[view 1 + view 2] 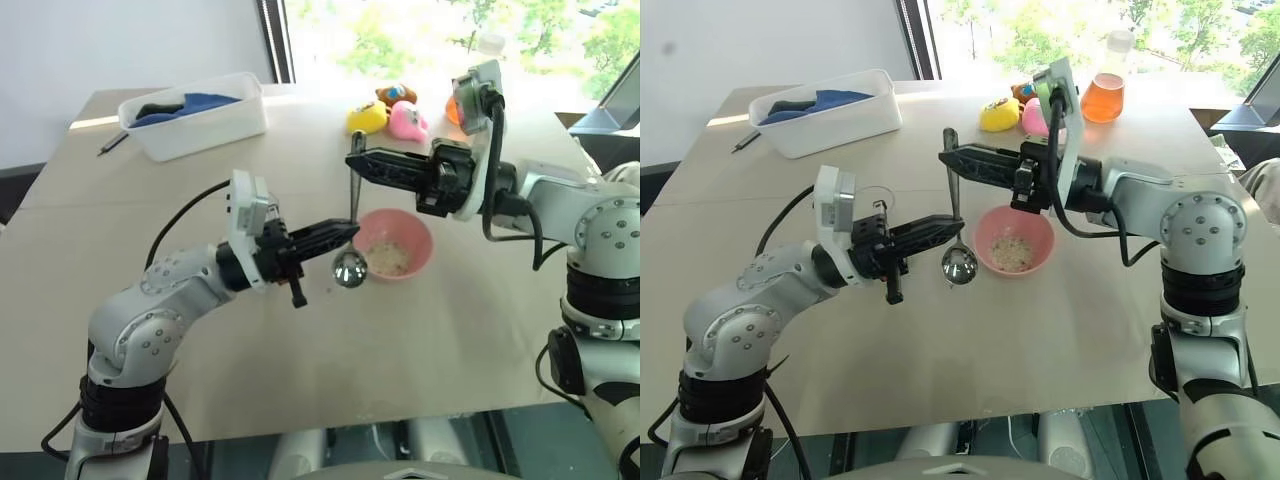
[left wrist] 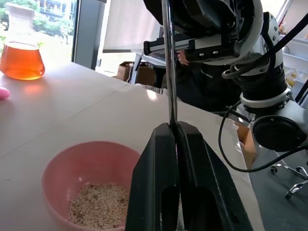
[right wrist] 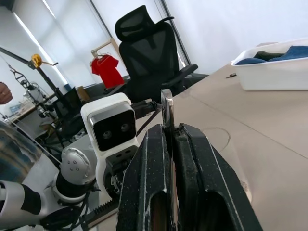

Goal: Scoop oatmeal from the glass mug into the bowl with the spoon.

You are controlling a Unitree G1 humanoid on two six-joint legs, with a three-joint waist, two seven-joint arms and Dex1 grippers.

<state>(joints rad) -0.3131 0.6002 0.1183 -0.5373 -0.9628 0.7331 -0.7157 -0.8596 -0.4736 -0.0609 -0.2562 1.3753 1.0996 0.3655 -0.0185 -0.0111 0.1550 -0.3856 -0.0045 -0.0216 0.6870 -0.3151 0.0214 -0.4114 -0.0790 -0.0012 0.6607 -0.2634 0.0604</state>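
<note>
The left hand (image 1: 958, 226) was clenched on the spoon (image 1: 954, 215) low on its handle, just above the bowl of the spoon, which hung head-down and nearly upright. The right hand (image 1: 948, 157) was clamped on the same handle near its upper end, reaching in from the opposite side — so both hands gripped one spoon at once. I judge this to be a hand-over: with the right hand now holding the top, the spoon could be freed below and then worked from the long end, which suits dipping into a cup.

The spoon's head hung just beside the pink bowl (image 1: 1040, 228), a little beyond the left fingertips and below the right hand, apart from the rim. Oatmeal (image 2: 98, 206) already lay in the bowl's bottom — a thin pale layer.

The glass mug (image 1: 876, 198) stood on the worktop (image 1: 1060, 330) behind the right wrist, partly hidden; I could not tell what it still held.

The spoon's head looked empty.
</note>
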